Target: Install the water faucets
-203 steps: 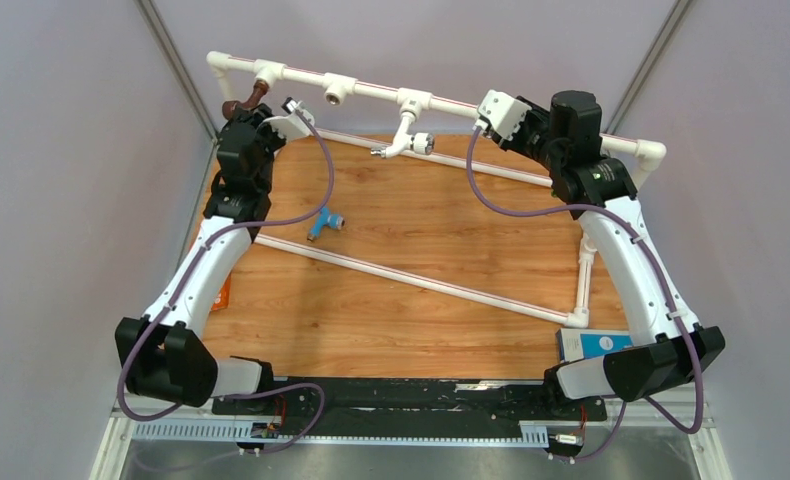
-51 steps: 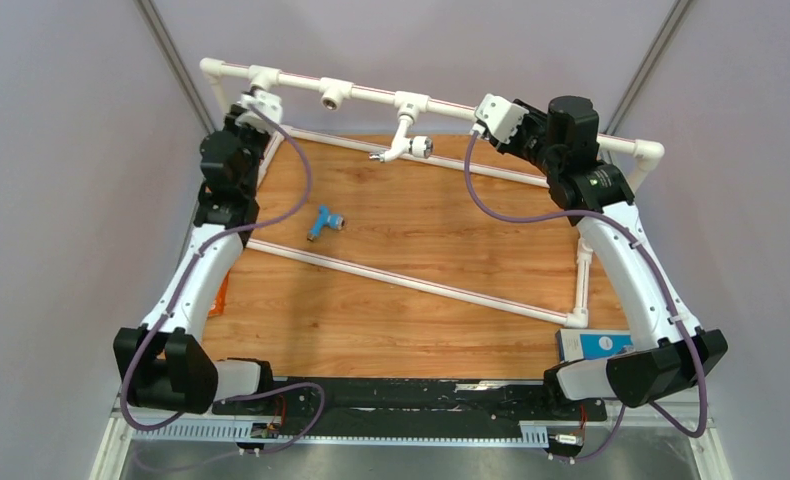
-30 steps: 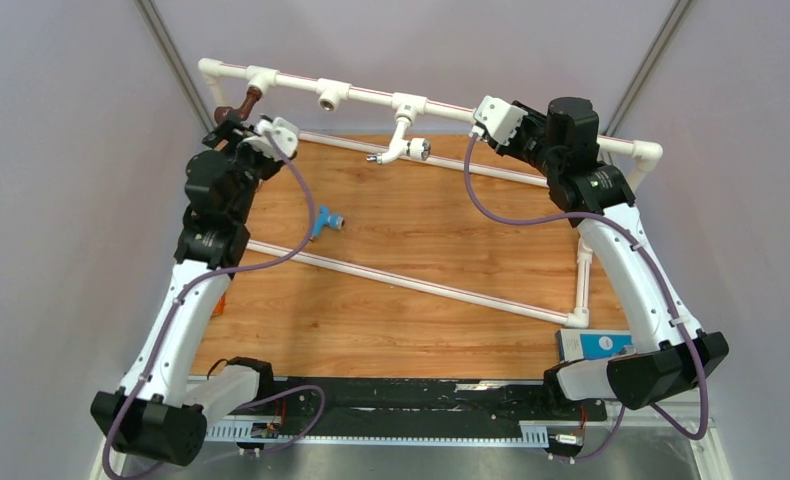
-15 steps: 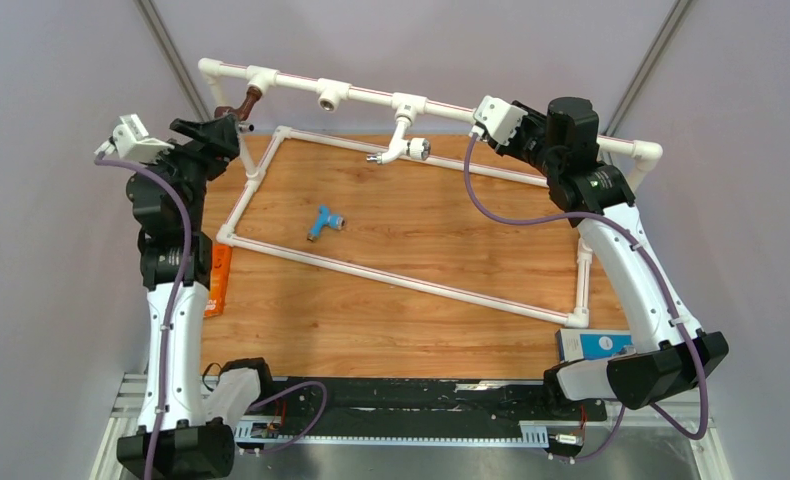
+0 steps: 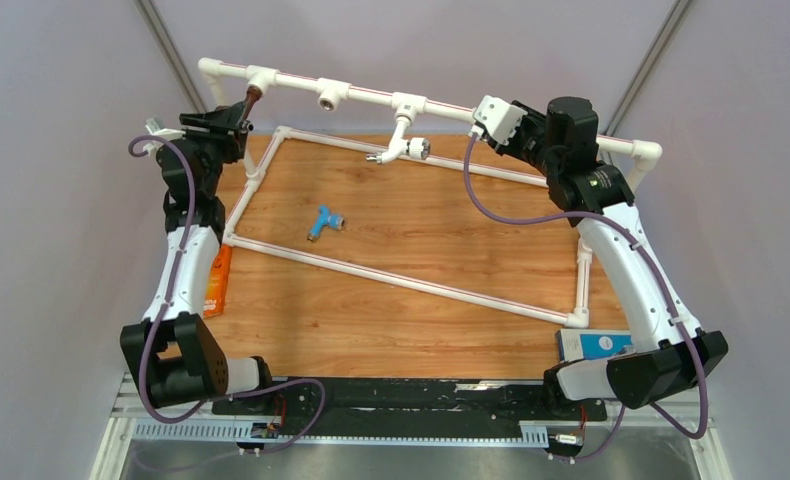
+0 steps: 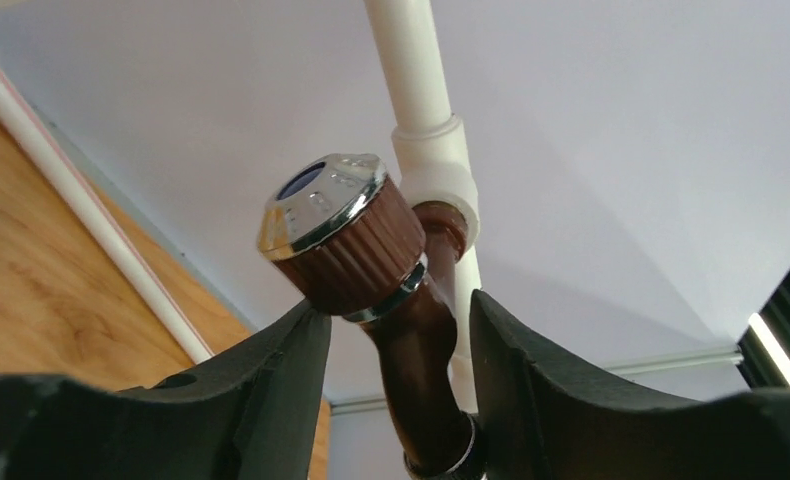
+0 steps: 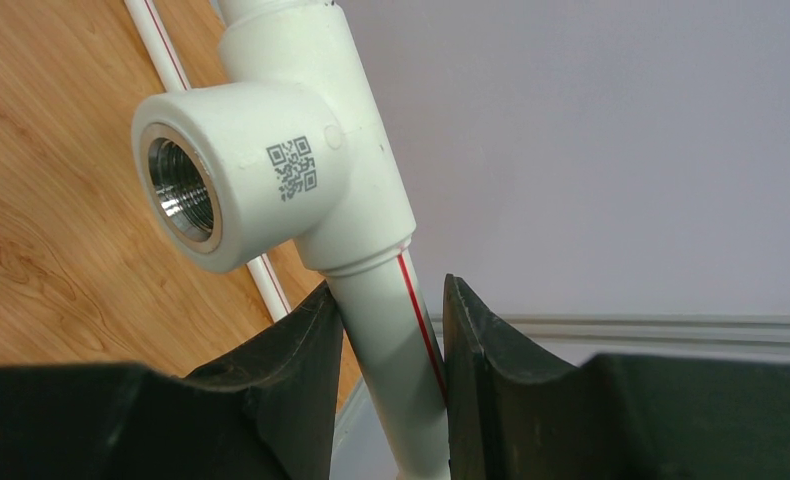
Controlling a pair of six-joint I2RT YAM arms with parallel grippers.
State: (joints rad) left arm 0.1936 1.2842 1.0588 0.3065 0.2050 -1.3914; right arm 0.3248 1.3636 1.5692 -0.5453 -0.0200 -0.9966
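While your left pincer straddles the dark brown faucet at the leftmost tee, its jaws stand part open either side of the stem, with the left finger touching the underside of the knob. I think the stem itself isn't clamped, but the wrist view is too close to be sure. Your right pincer is closed on the pipe frame just below an empty tee socket, bracing it.

Risks:
- If you turn the brown one with a loose hold, the fingers slip round the smooth stem or ride off over the chrome-capped knob, and no thread is gained.
- If you push off-axis, it cross-threads in the metal socket.
- If you twist hard, the whole frame may swing, since it looks to rest loose on the tabletop. A weak right-hand brace would cause that.

Around:
- The white faucet hangs from the third tee, spout pointing left.
- The second tee is empty.
- The light blue faucet lies loose on the tabletop inside the frame's lower pipes, well apart from both arms.
- No green faucet is in view.
- The diagonal pipe crosses between your bases and the blue one, so reach over it.
- The left wall sits near that arm, so there is little room to swing.
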